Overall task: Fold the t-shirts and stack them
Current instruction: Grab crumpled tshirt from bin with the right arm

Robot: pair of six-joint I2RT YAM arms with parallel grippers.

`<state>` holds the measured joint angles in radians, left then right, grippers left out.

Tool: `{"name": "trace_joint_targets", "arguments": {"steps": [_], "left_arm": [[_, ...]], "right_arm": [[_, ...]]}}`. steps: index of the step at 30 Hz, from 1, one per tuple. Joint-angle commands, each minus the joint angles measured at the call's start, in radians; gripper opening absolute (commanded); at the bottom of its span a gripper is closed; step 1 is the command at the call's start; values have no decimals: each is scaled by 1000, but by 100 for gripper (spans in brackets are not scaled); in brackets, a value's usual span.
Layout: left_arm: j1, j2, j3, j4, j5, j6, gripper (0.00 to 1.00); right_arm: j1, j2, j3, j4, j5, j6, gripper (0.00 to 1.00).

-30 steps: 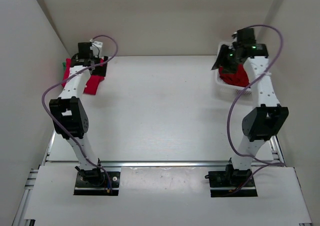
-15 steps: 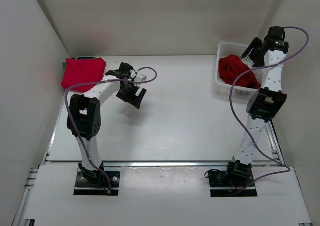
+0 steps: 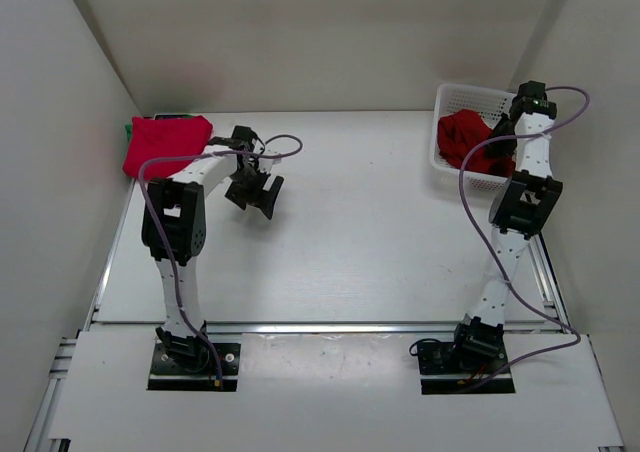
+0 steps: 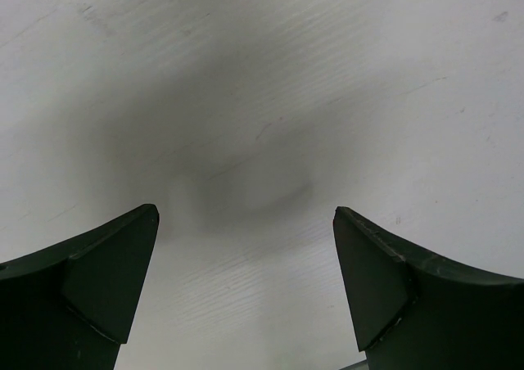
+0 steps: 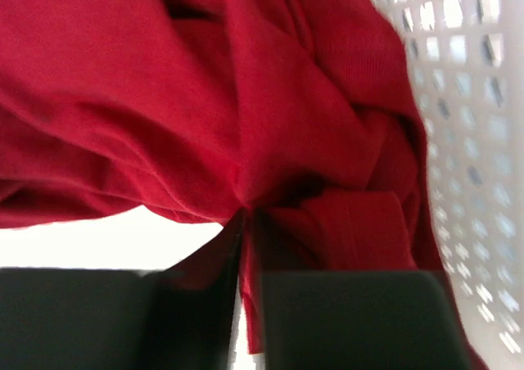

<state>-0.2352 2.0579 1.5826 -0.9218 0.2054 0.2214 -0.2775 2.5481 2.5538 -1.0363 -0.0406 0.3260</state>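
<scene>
Roughly two thirds done, judging by the layout: folded red shirt (image 3: pixel 165 144) lies on green shirt (image 3: pixel 130 130) at the bench's (image 3: pixel 350 232) 10 o'clock corner. Crumpled red shirt (image 5: pixel 205 100) sits unfolded in the basket (image 3: pixel 470 94) at 2 o'clock. Right tool (image 5: pixel 244 304) is clenched on a pinch of that shirt's cloth. Left tool (image 4: pixel 246 247) is spread wide and empty over the bench. Left to do: lift out, fold, stack.

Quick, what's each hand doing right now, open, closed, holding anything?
Left hand: open, holding nothing.
Right hand: closed on the red t-shirt in the basket.
</scene>
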Motion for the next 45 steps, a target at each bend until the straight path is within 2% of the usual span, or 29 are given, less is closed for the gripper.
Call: {"name": "trace_joint_targets", "arguments": {"steps": [1, 6, 15, 20, 24, 26, 28, 29, 30, 31, 33, 34, 36, 37, 42, 45], "left_arm": [[27, -10, 37, -21, 2, -13, 99], [20, -30, 19, -5, -1, -11, 99], [-1, -116, 14, 6, -9, -16, 99], [-4, -186, -30, 32, -29, -22, 99], [20, -237, -49, 37, -18, -34, 99], [31, -254, -56, 50, -21, -36, 99], [34, -275, -72, 54, -18, -34, 99], [34, -281, -85, 52, -18, -31, 99], [33, -295, -91, 60, -26, -33, 99], [30, -306, -104, 66, -24, -33, 98], [27, -314, -121, 69, -31, -30, 99], [19, -317, -130, 75, -31, -27, 99], [16, -321, -148, 77, -46, -22, 99], [16, -317, -150, 74, -46, -16, 99], [46, -283, -150, 69, -27, -24, 99], [63, -254, -136, 69, -17, -30, 99]], "right_arm": [[20, 0, 34, -21, 36, -7, 1], [27, -60, 112, -18, 74, 2, 0], [73, -380, 264, 67, 50, -8, 0], [122, -610, 266, 189, -67, -16, 0], [249, -724, 267, 286, -168, -79, 0], [294, -756, 264, 279, -145, -94, 0], [253, -775, 215, 251, -98, -71, 0], [197, -787, 142, 231, -102, -24, 2], [167, -801, 50, 208, -128, 25, 17], [131, -805, -45, 212, -134, 39, 27], [100, -790, -156, 171, -101, 33, 60], [100, -763, -200, 164, -82, 7, 67], [107, -712, -242, 110, -26, -7, 72], [113, -672, -262, 108, -10, -13, 78], [126, -484, -225, 29, 217, -13, 75], [113, -382, -172, -7, 300, -2, 75]]}}
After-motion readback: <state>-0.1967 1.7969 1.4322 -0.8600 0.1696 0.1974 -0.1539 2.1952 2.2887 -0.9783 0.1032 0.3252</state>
